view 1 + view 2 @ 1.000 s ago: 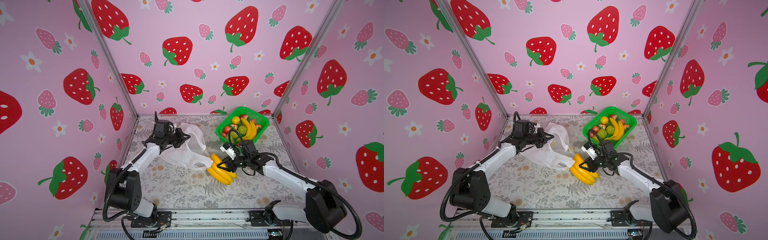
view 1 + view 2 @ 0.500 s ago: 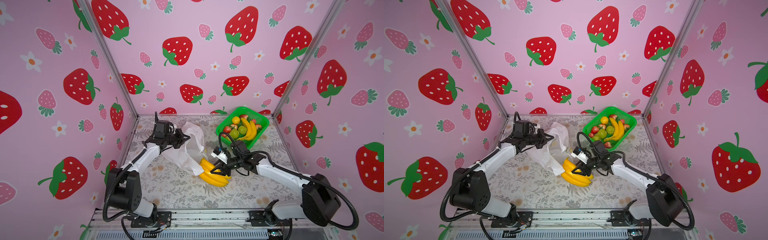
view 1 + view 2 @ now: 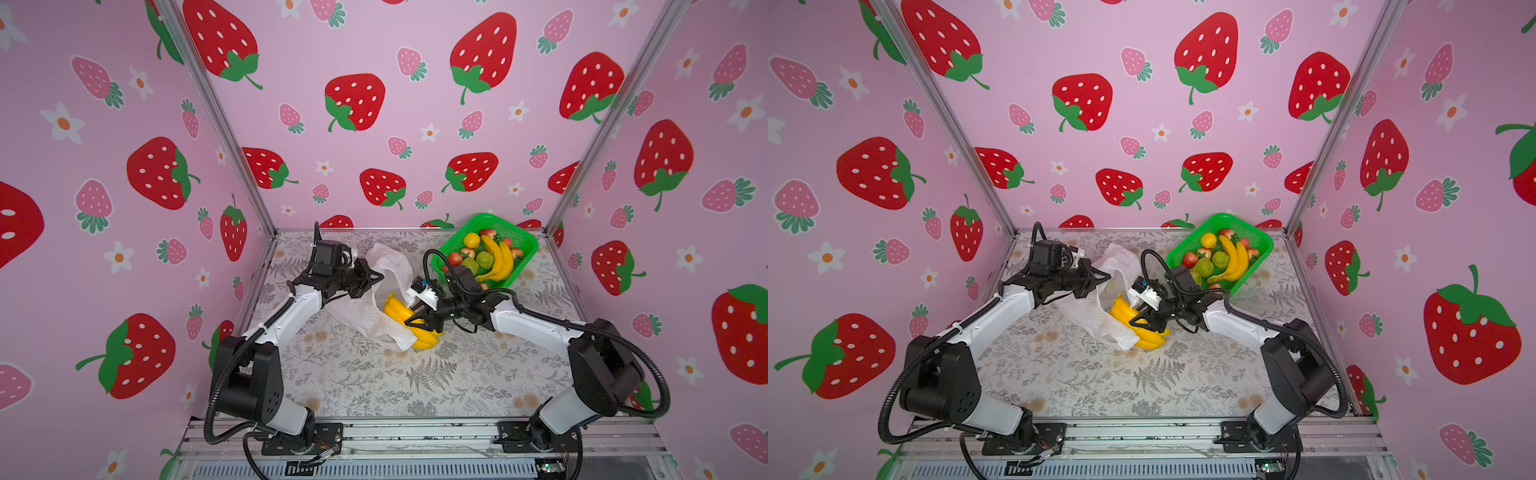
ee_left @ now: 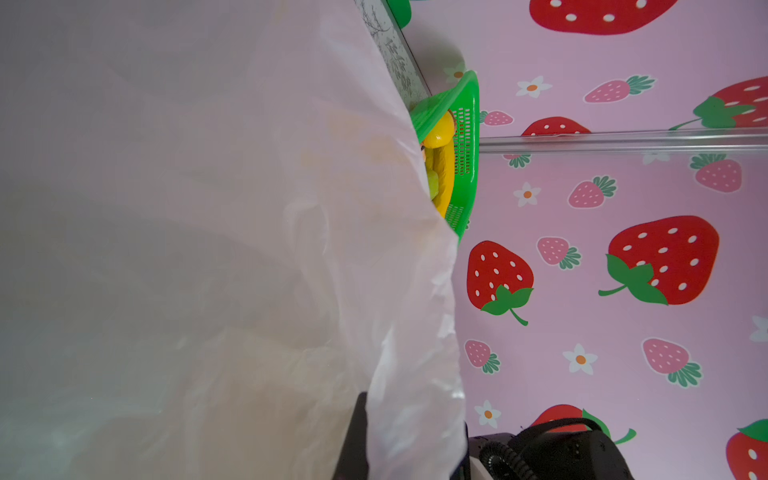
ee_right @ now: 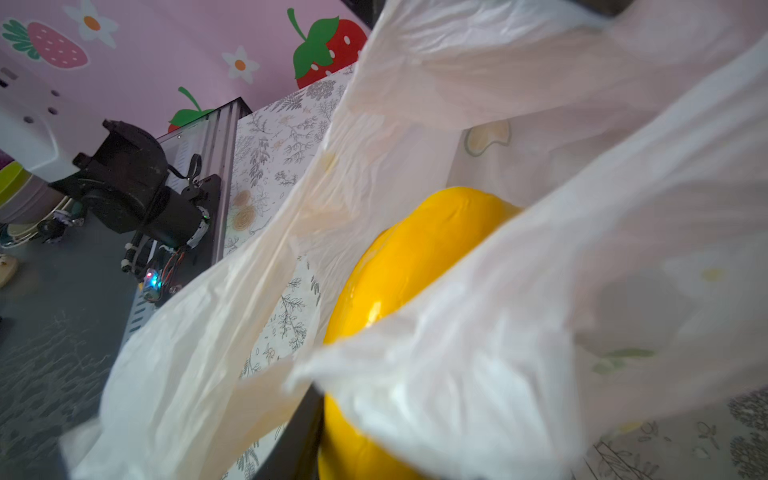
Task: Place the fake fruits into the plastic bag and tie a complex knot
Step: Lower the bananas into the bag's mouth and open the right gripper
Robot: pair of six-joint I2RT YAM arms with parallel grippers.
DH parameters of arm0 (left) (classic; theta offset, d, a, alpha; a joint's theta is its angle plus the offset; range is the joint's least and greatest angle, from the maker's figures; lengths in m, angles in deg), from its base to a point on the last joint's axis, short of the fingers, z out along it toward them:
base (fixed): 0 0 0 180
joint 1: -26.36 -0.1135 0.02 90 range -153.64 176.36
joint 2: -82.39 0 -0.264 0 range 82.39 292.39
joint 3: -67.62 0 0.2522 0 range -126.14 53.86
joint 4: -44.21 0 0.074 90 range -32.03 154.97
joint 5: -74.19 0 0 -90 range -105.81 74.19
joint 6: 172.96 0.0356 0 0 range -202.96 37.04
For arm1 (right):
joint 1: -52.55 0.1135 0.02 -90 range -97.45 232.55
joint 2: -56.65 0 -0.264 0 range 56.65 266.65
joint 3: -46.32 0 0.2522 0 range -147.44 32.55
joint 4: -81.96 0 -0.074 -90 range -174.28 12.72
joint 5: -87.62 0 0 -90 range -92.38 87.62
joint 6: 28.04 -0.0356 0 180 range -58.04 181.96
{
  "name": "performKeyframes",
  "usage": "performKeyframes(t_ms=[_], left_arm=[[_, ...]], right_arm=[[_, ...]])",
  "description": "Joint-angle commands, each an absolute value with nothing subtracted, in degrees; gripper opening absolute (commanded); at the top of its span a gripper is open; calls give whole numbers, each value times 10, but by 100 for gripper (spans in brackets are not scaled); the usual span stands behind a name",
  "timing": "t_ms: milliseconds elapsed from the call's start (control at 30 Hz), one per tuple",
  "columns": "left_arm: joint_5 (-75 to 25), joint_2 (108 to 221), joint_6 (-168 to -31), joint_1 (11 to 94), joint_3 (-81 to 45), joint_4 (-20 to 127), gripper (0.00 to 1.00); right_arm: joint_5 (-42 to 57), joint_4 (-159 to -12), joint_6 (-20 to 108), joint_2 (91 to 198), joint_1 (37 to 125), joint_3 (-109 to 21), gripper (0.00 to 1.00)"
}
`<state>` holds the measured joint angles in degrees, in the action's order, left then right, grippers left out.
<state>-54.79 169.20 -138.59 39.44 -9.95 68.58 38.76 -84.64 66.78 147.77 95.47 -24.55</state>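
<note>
A: Plastic bag (image 3: pixel 376 307) sits mid-counter, slightly left of center, crumpled, mouth facing right. In both top views its upper edge is lifted and pinched by the left end effector (image 3: pixel 379 275), which is fully closed on the film.

B: Left wrist view confirms?

A: Mostly white film filling that view (image 4: pixel 208 249). Green basket (image 4: pixel 463 145) visible past the bag edge, yellow fruit inside it.

B: Right side?

A: Right end effector (image 3: pixel 415 320) is closed partway on a banana bunch (image 3: pixel 405 318). The bunch lies across the bag mouth: far end under the lifted film, near end sticking out over the counter (image 3: pixel 457 374) toward the front. Same in the second top view: bunch (image 3: pixel 1133 320), end effector (image 3: pixel 1142 320), bag (image 3: pixel 1100 316).

B: Right wrist view?

A: Yellow banana surface (image 5: pixel 415 257) close up, with bag film (image 5: pixel 540 291) draped over it and to both sides. A faint lemon-slice print shows on the film. End-effector fingers hard to make out there.

B: Remaining fruit?

A: Basket (image 3: pixel 519 245) at far right of the counter, just behind the right wrist. It holds a second banana bunch (image 3: pixel 498 259), a lemon (image 3: pixel 471 240), green pieces (image 3: pixel 484 261) and some red fruits (image 3: pixel 455 257).

B: Handles tied?

A: No. Bag is open, no knot visible.
</note>
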Motion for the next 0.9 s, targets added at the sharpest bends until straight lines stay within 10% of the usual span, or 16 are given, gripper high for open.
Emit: performKeyframes(t_ms=[0,867], left_arm=[[-552,1686,-1370,404,-132,705,2],[-587,1713,-1374,480,-140,687,1]], right_arm=[[336,-958,581,1483,956,-238,10],[-14,-1360,22,1654,1001,-193,29]])
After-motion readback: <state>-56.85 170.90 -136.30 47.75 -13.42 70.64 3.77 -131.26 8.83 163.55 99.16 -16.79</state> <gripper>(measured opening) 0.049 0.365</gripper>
